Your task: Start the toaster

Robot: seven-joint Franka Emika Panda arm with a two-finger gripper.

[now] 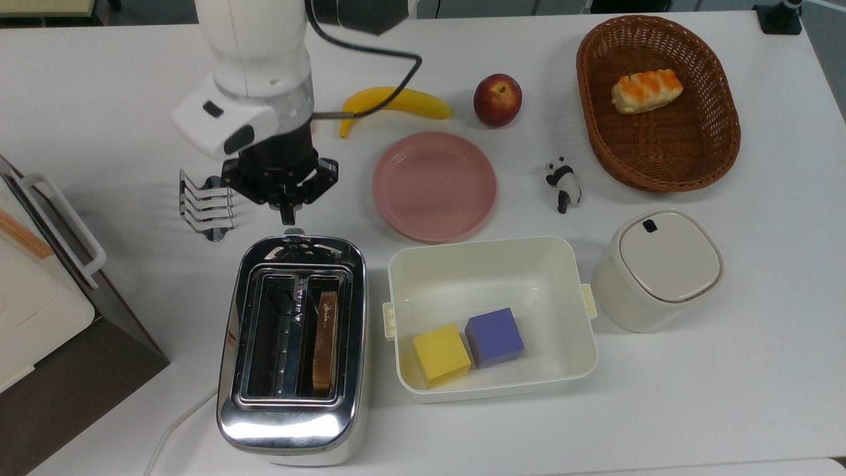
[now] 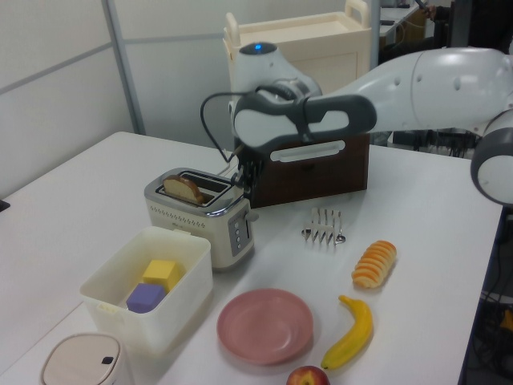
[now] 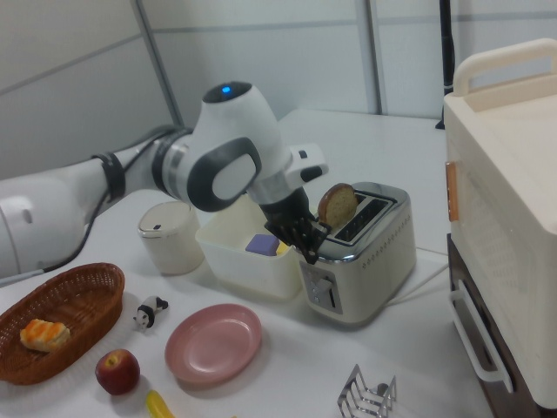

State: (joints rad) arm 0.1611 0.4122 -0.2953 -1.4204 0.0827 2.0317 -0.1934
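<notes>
1 toaster [image 1: 292, 350], 1 toast slice [image 1: 324, 337], 2 cubes [image 1: 468, 346], end effector [image 1: 287, 215] clenched, empty

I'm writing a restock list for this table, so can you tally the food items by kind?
Banana: 1
Apple: 1
Striped orange bread rolls: 2
Toast slice in the toaster: 1
Total: 5

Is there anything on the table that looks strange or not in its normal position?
The bread slice stands raised out of the toaster, well above the slot, not sunk in for toasting. The panda figurine lies on its side near the plate.
</notes>
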